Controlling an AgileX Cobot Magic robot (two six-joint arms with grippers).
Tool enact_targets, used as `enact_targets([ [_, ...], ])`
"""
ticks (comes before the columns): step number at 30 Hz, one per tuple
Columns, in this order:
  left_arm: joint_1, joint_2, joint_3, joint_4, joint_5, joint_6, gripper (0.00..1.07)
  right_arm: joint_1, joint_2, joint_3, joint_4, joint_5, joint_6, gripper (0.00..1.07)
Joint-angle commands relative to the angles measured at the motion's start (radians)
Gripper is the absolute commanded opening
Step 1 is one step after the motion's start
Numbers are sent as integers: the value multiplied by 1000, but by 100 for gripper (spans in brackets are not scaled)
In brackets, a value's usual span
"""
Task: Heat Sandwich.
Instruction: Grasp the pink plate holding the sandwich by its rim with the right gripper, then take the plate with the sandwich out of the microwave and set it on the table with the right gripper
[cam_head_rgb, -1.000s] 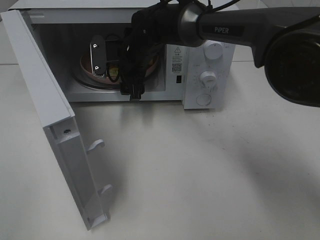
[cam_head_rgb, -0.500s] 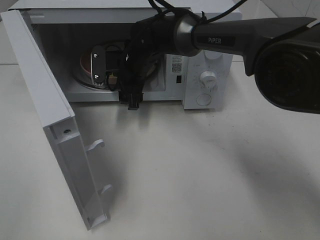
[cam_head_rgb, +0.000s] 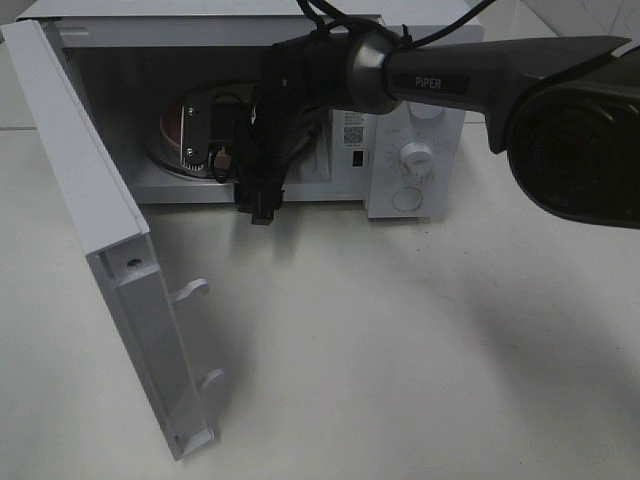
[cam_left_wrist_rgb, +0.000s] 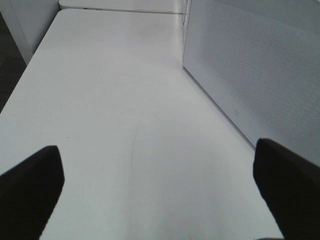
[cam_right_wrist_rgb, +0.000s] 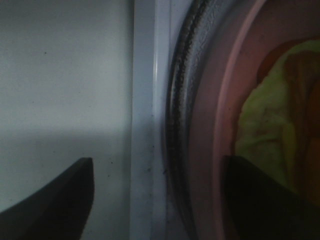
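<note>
The sandwich (cam_right_wrist_rgb: 265, 125), with pale yellow-green filling, lies on the pink plate (cam_right_wrist_rgb: 220, 100) on the glass turntable (cam_right_wrist_rgb: 181, 75) inside the open microwave (cam_head_rgb: 415, 110). In the exterior view only the plate's left edge (cam_head_rgb: 172, 125) shows; the sandwich is hidden behind my right gripper (cam_head_rgb: 205, 150). In the right wrist view my right gripper (cam_right_wrist_rgb: 157, 165) is open and empty, one finger over the plate's rim and the other over the table in front of the microwave. My left gripper (cam_left_wrist_rgb: 157, 150) is open and empty above the table, out of the exterior view.
The microwave door (cam_head_rgb: 90, 200) stands wide open at the left, with two latch hooks (cam_head_rgb: 195, 290) sticking out. The control panel with knobs (cam_head_rgb: 415, 155) is to the right of the cavity. A perforated white wall (cam_left_wrist_rgb: 260, 65) stands beside my left gripper.
My right gripper has turned inside the microwave and drawn back slightly towards the opening, and the arm has shifted a little left. The plate has stayed in place.
</note>
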Motion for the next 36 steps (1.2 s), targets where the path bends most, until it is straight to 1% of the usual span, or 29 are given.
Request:
enact_targets([
  [1, 2, -16, 1, -8, 1, 2, 98, 3, -3, 0, 9, 24, 26, 55],
  [3, 2, -16, 1, -8, 1, 2, 98, 3, -7, 0, 9, 43, 33, 38],
  [4, 2, -16, 1, -8, 1, 2, 98, 3, -8, 0, 9, 52, 35, 15],
  [5, 2, -16, 1, -8, 1, 2, 98, 3, -8, 0, 9, 52, 35, 15],
  [6, 2, -16, 1, -8, 1, 2, 98, 3, -12, 0, 9, 60, 35, 6],
  [7, 2, -16, 1, -8, 1, 2, 98, 3, -14, 0, 9, 66, 35, 0],
  [15, 2, -16, 1, -8, 1, 2, 98, 3, -34, 2, 10, 100, 16, 0],
  [30, 2, -16, 1, -8, 1, 2, 98, 0, -73, 3, 43, 171, -102, 0],
  [34, 2, -16, 1, -8, 1, 2, 98, 0, -105, 40, 43, 164, -177, 0],
  [36, 2, -16, 1, -8, 1, 2, 98, 0, -139, 90, 49, 157, -275, 0],
])
